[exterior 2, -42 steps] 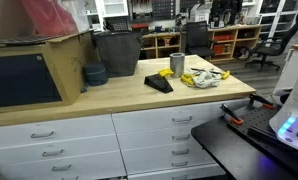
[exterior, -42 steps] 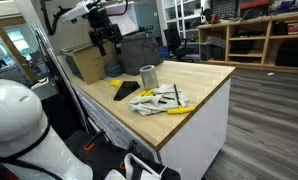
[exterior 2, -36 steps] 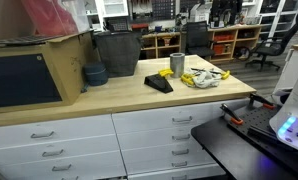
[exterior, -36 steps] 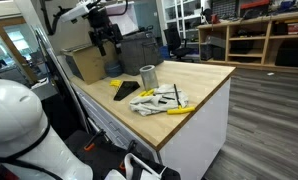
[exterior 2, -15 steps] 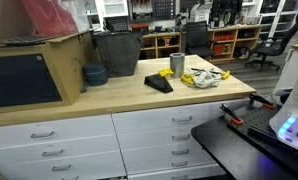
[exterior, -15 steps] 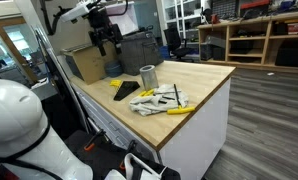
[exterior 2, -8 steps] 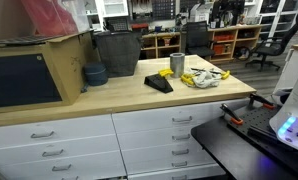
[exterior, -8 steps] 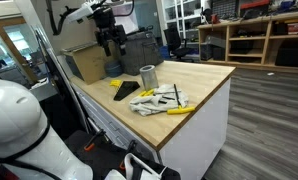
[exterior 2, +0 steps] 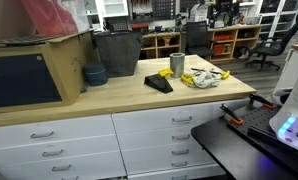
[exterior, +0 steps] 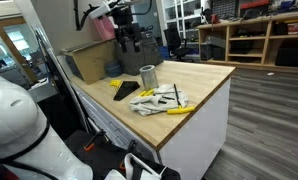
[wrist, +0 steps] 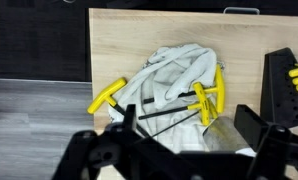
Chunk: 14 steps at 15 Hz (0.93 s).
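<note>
Wrist view, looking down. The gripper (wrist: 179, 152) hangs above the wooden worktop (wrist: 114, 40) with its jaws apart and nothing between them. In an exterior view the gripper (exterior: 130, 42) stands high, well clear of the things below it.

Directly under it lies a crumpled pale cloth (wrist: 177, 78), with yellow T-handled keys (wrist: 211, 96) resting on and beside it. A black block (wrist: 285, 85) sits at the right edge of the view. In one exterior view the cloth (exterior: 157, 101) (exterior 2: 201, 76) lies near the front of the worktop, in front of a metal cup (exterior: 147, 75); in the other it lies toward the right end, right of the cup.

Handling, as a judgement:
- **Cloth:** it looks light, soft and limp, and would sag and drag the keys along. A raised fold near its middle offers the best pinch.
- **Keys:** they look stiff, with thin, smooth shafts. The thicker yellow crossbar is the surer place to take hold.

No brand, label or writing can be read in any view.
</note>
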### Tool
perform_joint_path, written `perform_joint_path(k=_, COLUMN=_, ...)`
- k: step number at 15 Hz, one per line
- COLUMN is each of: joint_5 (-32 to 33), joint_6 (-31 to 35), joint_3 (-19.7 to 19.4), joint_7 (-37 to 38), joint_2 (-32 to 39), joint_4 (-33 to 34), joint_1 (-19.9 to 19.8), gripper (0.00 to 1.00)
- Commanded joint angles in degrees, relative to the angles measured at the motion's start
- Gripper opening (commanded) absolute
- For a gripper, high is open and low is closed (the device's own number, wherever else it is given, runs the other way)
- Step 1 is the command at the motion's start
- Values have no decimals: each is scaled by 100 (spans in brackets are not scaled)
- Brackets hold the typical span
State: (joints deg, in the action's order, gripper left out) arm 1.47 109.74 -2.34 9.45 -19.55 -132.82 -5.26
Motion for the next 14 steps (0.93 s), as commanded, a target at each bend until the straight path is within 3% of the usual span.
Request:
perform_joint_path(k=1, joint_5=-103, joint_6=-231, joint_3=94, joint_7=462, joint_2=1052, joint_4=1102, joint_1=41, gripper=100)
perform_joint_path(k=9, joint_5=-167, joint_6=-782, joint_3=229, joint_7=1029, joint_2=2132, joint_4=2544, joint_1=353, gripper=100)
perform_joint_path(k=10, joint_5=-56, joint_6=-376, joint_3=176, joint_7=886, joint_2=1946, joint_4=2092, joint_1=335, gripper=100)
perform_joint_path(k=14, joint_5=-62, joint_6=-579, joint_3=187, joint_7=910, joint_2=2071, joint_4=2387, joint_1=389, gripper=100)
